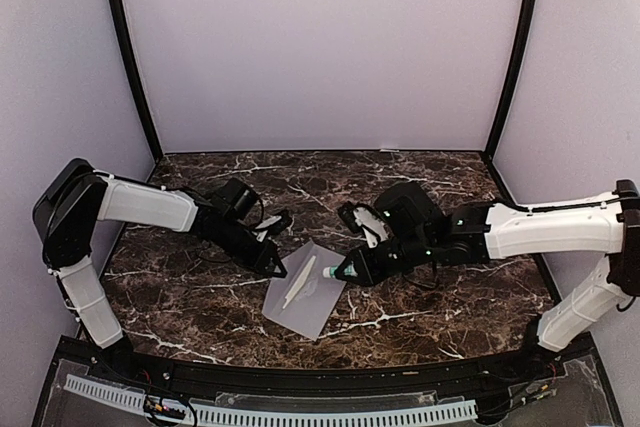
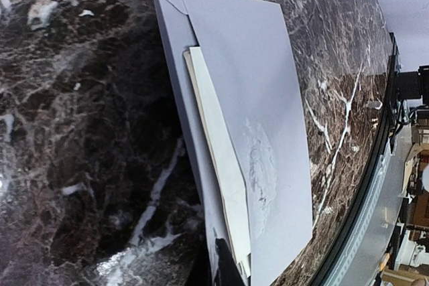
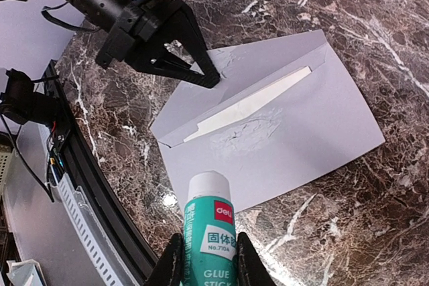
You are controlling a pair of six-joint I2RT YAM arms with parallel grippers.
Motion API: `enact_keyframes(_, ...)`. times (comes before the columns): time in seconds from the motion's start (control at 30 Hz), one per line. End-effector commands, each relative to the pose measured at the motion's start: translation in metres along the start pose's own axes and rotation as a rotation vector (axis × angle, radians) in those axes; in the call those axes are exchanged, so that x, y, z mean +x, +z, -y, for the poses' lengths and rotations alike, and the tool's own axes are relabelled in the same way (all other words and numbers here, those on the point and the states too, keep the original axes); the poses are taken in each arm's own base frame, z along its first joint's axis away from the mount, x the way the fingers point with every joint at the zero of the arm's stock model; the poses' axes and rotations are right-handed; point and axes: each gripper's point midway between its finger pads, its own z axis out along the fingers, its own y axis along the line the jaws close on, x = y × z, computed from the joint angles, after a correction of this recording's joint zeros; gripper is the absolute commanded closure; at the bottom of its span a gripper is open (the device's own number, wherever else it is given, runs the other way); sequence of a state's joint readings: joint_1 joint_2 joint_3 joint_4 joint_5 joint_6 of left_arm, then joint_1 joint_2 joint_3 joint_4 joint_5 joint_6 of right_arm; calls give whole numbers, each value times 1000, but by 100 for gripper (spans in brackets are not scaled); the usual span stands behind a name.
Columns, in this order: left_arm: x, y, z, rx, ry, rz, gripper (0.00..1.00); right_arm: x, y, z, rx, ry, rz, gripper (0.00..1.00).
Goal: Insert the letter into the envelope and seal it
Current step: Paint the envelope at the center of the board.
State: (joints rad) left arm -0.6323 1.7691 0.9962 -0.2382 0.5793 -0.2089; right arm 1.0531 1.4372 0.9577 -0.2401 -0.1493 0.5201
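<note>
One narrow cream strip of the letter [image 1: 298,285] [image 2: 214,138] [image 3: 255,104] shows; the rest is hidden inside the envelope [image 1: 305,297] [image 2: 268,98] [image 3: 301,132], so no ruled lines or border can be made out. The envelope lies flat on the counter [image 1: 200,317], with a rough, wrinkled patch on its face just beside the strip.

Left hand [image 1: 275,265] [image 3: 204,77]: closed, its tips drawn to a point and touching the envelope's long edge near the strip. Whether paper is pinched between them cannot be told. In the left wrist view its fingers are almost wholly cut off.

Right hand [image 1: 345,269] [image 3: 209,259]: clamped on a green-and-white glue stick [image 1: 330,271] [image 3: 209,226]. The stick's white end points at the envelope, at its edge. Its lower body is cut off.
</note>
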Motion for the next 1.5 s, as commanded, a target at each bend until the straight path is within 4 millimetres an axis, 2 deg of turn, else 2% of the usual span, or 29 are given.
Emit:
enact_keyframes(0.0,16,6,13,10,66,-76,100,-5,12,2,31,14,12,97)
enact_keyframes(0.13,22,13,18,5,87,-108,100,-1,26,9,57,23,-12,97)
enact_keyframes(0.47,19,14,16,-5,93,-101,100,22,61,19,137,-7,-139,98)
enact_keyframes(0.83,20,15,18,11,90,-105,100,27,75,17,154,-14,-151,98)
enact_keyframes(1.07,19,15,17,2,96,-101,100,23,79,22,188,-27,-148,98)
enact_keyframes(1.47,18,15,15,-11,99,-99,100,32,84,29,212,-29,-179,98)
